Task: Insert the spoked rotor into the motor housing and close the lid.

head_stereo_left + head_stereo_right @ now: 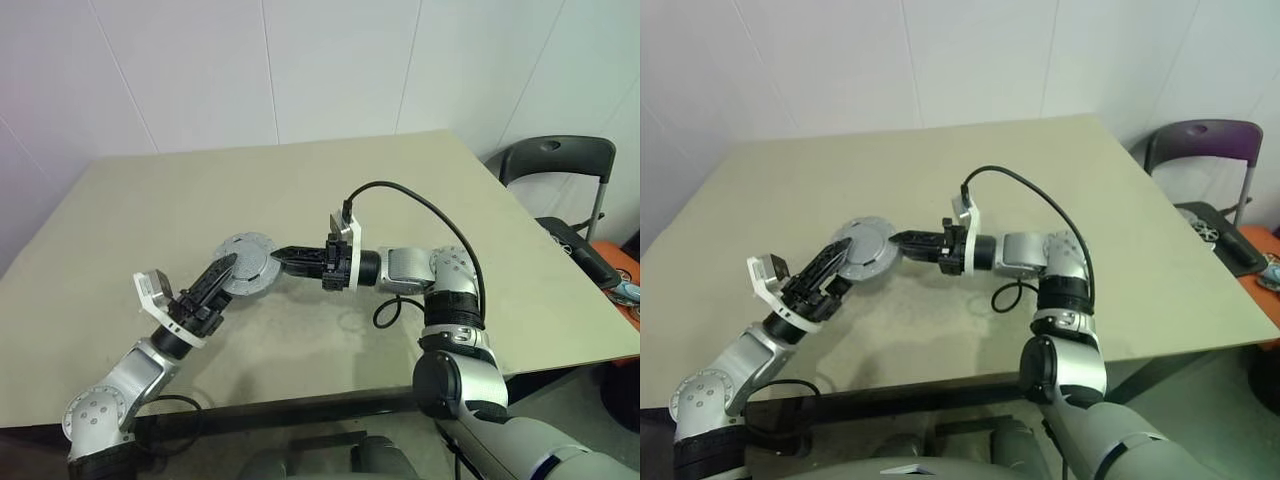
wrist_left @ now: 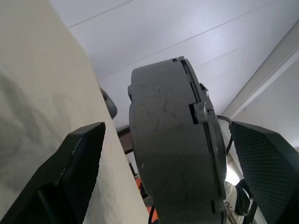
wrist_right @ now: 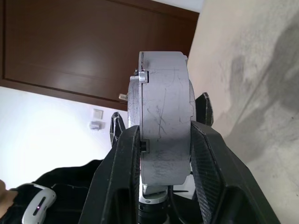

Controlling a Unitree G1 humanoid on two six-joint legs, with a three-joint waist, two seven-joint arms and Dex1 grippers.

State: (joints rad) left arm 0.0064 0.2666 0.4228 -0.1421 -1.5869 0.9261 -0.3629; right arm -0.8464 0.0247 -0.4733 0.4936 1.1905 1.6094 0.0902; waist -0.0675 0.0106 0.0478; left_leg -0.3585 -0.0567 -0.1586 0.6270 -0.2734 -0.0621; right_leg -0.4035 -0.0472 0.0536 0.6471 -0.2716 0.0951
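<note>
Just left of centre in the head views, above the beige bench (image 1: 420,200), the right hand (image 1: 283,258) clamps the thick grey round metal motor housing with its notched lid (image 1: 248,264) by its two flat faces. The left hand (image 1: 222,271) straddles its rim with fingers wide, not touching. If the right lets go before the left closes, the assembly could drop; a skewed pinch might lever the lid loose.

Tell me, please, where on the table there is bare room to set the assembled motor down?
The table is bare nearly everywhere: the wide stretch toward the wall and the side toward the chair. It is crowded near the front edge, where the right gripper holds the motor housing and the left gripper stands around it.
</note>
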